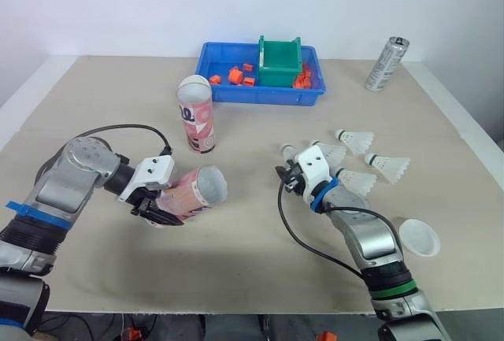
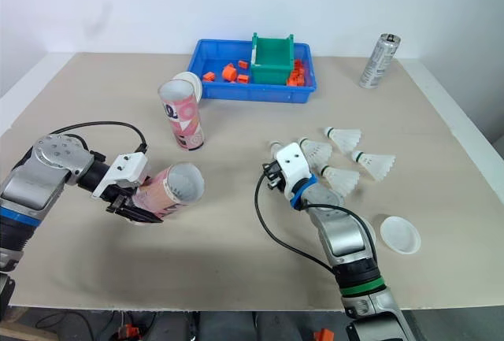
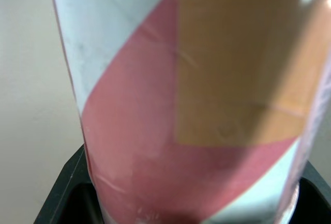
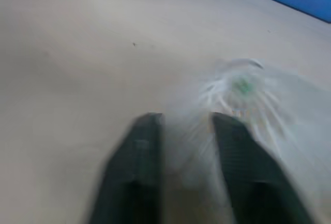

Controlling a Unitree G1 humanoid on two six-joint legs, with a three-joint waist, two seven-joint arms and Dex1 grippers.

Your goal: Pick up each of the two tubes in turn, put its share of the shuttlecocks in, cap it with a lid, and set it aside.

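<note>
1. Beige table (image 1: 236, 262) against a plain white wall, seen from above over both robot arms.
2. At the left, the left end effector (image 1: 161, 207) is clamped around a pink patterned tube (image 1: 197, 190). The tube is held off the table and tipped almost onto its side. Its open mouth faces right, toward the middle of the table. In the left wrist view, the black fingers (image 3: 67, 193) sit against both sides of the tube wall.
3. Farther back and slightly right, a second pink tube (image 1: 197, 120) stands upright on the table, just in front of a blue tray (image 1: 260, 98).
4. At the back centre, the blue tray holds a green box (image 1: 279, 61) and scattered orange pieces (image 1: 235, 75).
5. Right of centre, the right end effector (image 1: 286, 177) rests low over the table. Its fingers (image 4: 137, 167) are spread, with the feathered skirt of a shuttlecock (image 4: 243, 94) between them. Whether they press on it cannot be told.
6. Just to the right, the other shuttlecocks (image 1: 358, 139) lie on their sides in a loose cluster, close together.
7. Nearer the front right edge, a white lid (image 1: 420, 238) lies on the table, apart from the cluster.
8. At the far right back, a silver can (image 1: 387, 64) stands well apart from everything else.
</note>
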